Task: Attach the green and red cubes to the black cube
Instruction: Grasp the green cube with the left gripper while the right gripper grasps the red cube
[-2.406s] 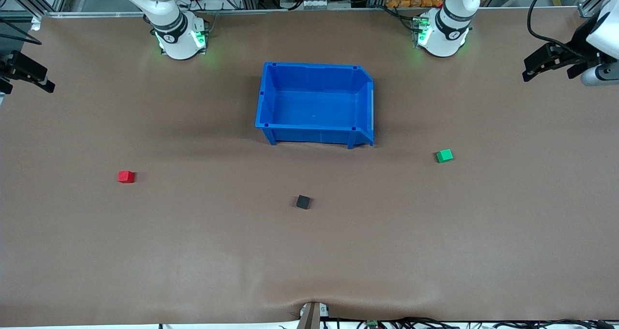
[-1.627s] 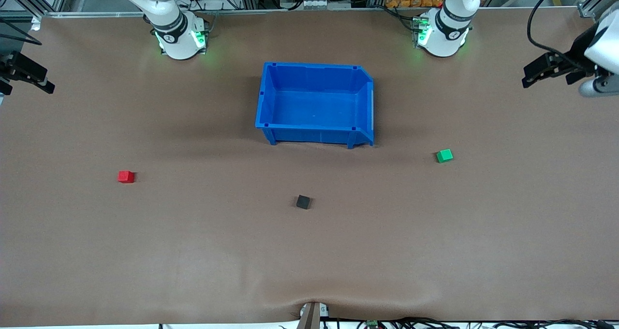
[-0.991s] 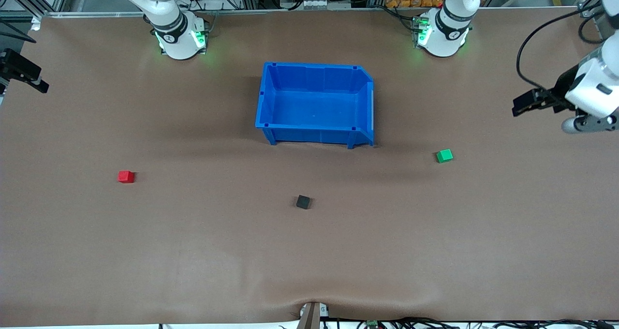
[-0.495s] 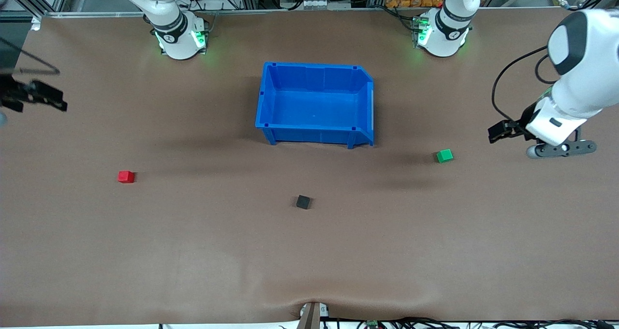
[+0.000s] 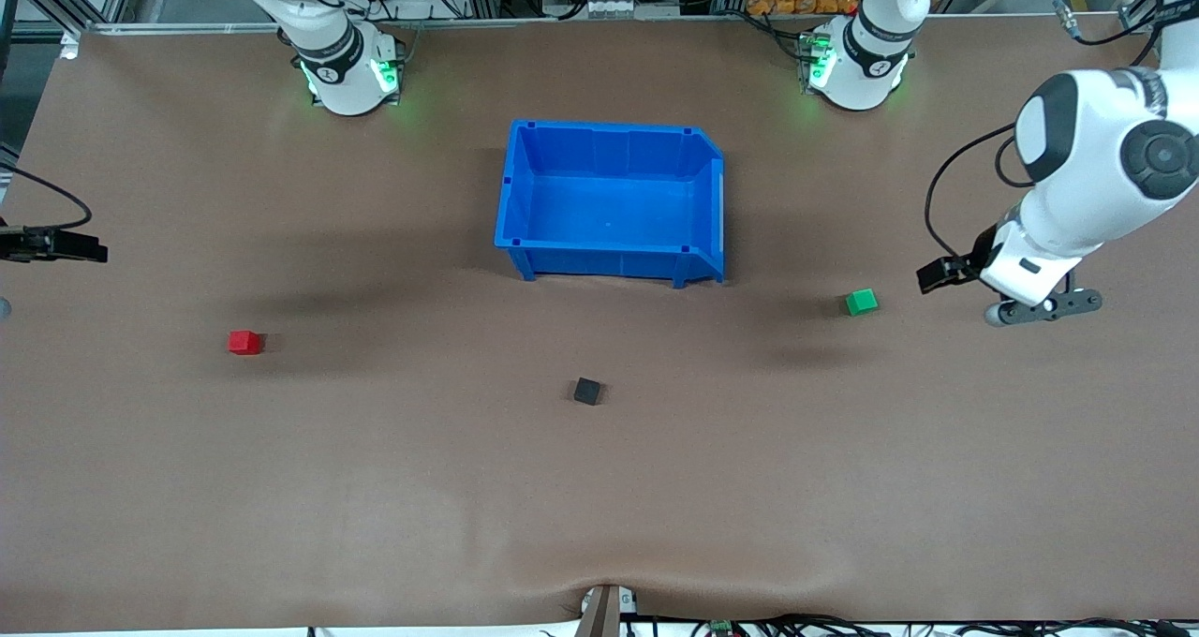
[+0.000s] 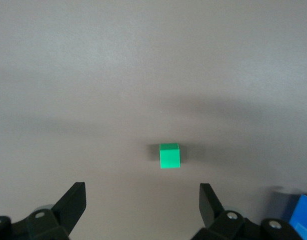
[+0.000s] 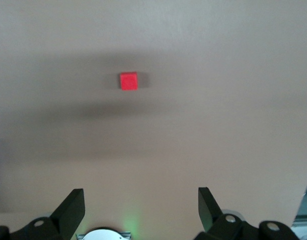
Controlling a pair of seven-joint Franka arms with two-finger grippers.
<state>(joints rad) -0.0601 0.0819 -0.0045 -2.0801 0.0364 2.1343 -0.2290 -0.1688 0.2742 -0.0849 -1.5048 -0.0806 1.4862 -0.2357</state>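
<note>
Black cube [image 5: 587,391] sits nearest the front camera, mid-table [image 5: 599,506], alone, well apart from both coloured cubes. Red cube [image 5: 244,341] is a bit farther from the camera, toward the right arm's end; green cube [image 5: 860,301] is farther again, toward the left arm's end. Blue bin [image 5: 525,244] is farthest, empty, between the two arm bases.

Left gripper [image 5: 939,274] hangs over the table just beside the green cube, on the side away from the black cube. Fingers [image 6: 73,200] spread wide, holding nothing; in the left wrist view the green cube [image 6: 169,155] lies ahead of the fingers, roughly centred between them.

Right gripper [image 5: 56,246] is at the table's edge, well apart from the red cube. Fingers [image 7: 72,206] wide open, empty; the red cube [image 7: 128,81] is far ahead, slightly off-centre.

Judgement: left arm is much closer to its cube, likely grasps first.
</note>
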